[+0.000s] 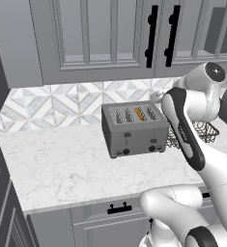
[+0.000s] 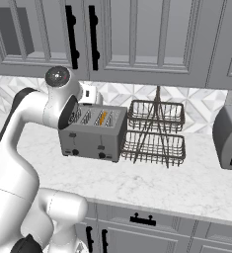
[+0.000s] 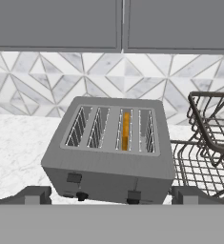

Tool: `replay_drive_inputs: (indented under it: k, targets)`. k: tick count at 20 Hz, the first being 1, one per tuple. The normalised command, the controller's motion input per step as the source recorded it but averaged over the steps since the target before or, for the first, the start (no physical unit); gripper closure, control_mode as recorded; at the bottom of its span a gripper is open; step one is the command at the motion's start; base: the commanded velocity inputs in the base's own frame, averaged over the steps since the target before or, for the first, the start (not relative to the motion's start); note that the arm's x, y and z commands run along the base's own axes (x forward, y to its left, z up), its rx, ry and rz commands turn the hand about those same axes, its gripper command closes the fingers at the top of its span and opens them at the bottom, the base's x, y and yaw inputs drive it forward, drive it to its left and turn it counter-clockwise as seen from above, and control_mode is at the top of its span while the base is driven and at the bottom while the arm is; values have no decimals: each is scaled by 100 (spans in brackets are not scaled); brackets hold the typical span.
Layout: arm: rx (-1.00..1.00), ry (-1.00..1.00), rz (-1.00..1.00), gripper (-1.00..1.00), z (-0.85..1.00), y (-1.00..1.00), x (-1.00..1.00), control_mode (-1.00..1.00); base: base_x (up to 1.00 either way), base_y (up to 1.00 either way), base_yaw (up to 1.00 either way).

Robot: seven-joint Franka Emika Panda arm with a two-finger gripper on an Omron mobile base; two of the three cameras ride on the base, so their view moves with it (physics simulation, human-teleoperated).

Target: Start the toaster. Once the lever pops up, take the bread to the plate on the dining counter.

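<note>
On marble surface (image 1: 62, 164): toaster (image 3: 111, 152), bread (image 3: 125, 129) seated in third slot; likely light, crumbly, best pinched by top edge. Claw (image 3: 111, 193) spread wide, empty.

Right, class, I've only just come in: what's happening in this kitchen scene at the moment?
A white robot arm is reaching toward the toaster on the marble worktop. A slice of bread sits in the third of its four slots. The gripper hovers open in front of the toaster's face, holding nothing and not touching either lever. A two-tier wire rack stands right beside the toaster. The toasting looks started already.
</note>
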Motion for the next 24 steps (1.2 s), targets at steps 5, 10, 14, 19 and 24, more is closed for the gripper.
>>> replay_drive_inputs:
  k: [5, 10, 14, 19, 24]
  targets:
    - [0, 0, 0, -100, 0, 0, 0, -100, 0, 0, 0]
    - [0, 0, 0, -100, 0, 0, 0, -100, 0, 0, 0]
    - [0, 0, 0, -100, 0, 0, 0, -100, 0, 0, 0]
    - [0, 0, 0, -100, 0, 0, 0, -100, 0, 0, 0]
    - [0, 0, 0, -100, 0, 0, 0, -100, 0, 0, 0]
